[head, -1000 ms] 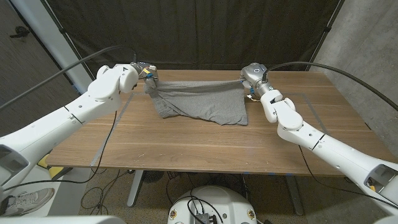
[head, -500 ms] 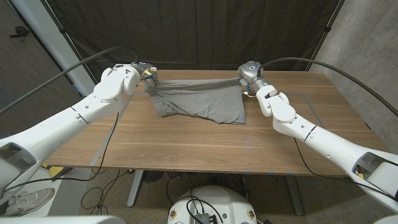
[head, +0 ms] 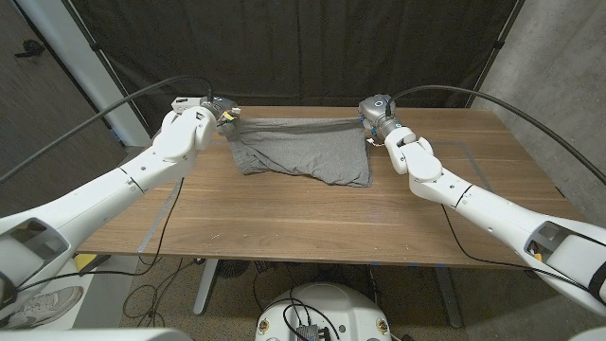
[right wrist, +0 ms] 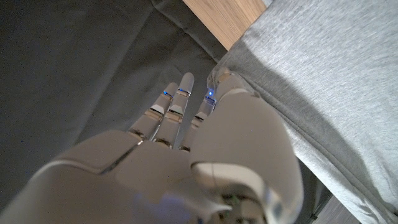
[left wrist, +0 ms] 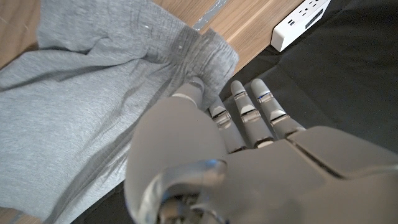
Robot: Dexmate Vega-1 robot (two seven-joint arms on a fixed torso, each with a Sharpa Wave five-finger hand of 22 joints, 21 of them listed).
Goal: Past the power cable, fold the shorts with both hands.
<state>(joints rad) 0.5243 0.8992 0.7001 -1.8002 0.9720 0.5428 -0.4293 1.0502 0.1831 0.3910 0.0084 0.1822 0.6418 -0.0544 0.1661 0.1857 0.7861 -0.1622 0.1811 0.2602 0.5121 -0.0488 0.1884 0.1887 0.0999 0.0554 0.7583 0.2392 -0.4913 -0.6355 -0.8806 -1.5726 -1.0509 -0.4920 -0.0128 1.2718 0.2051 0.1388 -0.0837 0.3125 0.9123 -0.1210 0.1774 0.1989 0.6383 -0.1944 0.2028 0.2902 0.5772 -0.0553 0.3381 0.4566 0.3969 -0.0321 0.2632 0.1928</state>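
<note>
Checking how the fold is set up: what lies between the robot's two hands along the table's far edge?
In the head view, the gray shorts' raised edge spans from the left hand to the right hand; each hand pinches an end.

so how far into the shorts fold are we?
Done: both hands have the grey shorts, left hand by the waistband end and right hand by the leg end, at the table's far edge. In hand: the top edge is lifted and stretched taut between them. Left: no fold yet; the lower edge lies single-layer on the table.
</note>
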